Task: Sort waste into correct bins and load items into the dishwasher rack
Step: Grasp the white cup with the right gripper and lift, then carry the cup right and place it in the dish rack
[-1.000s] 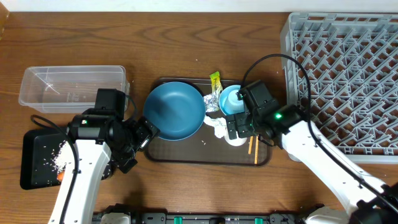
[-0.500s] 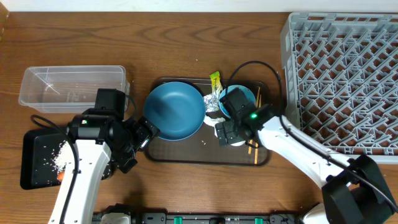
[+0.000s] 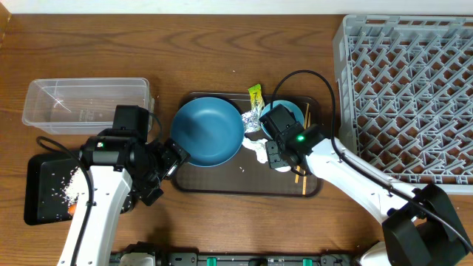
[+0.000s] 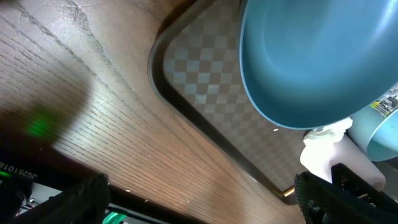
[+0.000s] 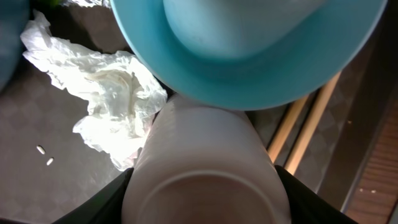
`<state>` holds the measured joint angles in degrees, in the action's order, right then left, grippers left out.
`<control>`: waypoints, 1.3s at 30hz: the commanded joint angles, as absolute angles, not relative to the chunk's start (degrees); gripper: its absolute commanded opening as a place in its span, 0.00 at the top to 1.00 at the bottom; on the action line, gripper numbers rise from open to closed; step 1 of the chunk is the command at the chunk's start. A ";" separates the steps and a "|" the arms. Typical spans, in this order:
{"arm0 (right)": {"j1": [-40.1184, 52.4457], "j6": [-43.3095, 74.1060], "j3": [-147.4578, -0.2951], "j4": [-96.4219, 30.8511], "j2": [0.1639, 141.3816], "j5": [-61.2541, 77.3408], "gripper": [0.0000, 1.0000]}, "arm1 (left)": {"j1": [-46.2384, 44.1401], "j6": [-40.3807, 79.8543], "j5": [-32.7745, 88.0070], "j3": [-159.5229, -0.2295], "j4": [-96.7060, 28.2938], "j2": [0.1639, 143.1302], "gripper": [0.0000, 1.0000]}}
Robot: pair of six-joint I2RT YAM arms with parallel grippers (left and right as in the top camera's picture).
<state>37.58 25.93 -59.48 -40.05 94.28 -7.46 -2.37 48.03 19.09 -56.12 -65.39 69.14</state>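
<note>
White cup (image 5: 208, 155) fills the right claw's (image 5: 203, 200) gap, touching the light-blue cup (image 5: 249, 56).

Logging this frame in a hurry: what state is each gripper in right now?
Left gripper: open, holding nothing.
Right gripper: one finger on each side of the white cup; whether it grips cannot be told.

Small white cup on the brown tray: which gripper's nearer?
Right. The right gripper is directly over the small white cup. The left gripper is across the brown tray, at the lower-left rim of the round dark-blue plate.
</note>
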 commanded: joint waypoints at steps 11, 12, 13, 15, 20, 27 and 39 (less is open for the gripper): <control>30.35 24.64 -75.31 -56.55 80.27 -7.22 0.50 | -2.55 48.36 18.31 -56.36 -65.52 69.30 0.02; 28.75 24.14 -76.49 -57.87 78.96 -7.25 0.50 | -2.55 48.36 18.31 -56.36 -65.52 69.30 0.02; 26.94 23.64 -77.52 -59.05 77.71 -7.25 0.50 | -2.55 48.36 18.31 -56.36 -65.52 69.30 0.02; 22.06 21.91 -79.37 -60.95 75.33 -7.25 0.49 | -2.55 48.36 18.31 -56.36 -65.52 69.30 0.02; 5.65 15.51 -80.90 -60.01 71.88 -7.03 0.46 | -2.55 48.36 18.31 -56.36 -65.52 69.30 0.02; -13.58 12.53 -80.88 -51.59 75.31 1.23 0.46 | -2.55 48.36 18.31 -56.36 -65.54 69.30 0.02; -26.70 9.56 -80.90 -34.50 93.38 1.37 0.38 | -2.55 48.36 18.31 -56.36 -65.52 69.30 0.02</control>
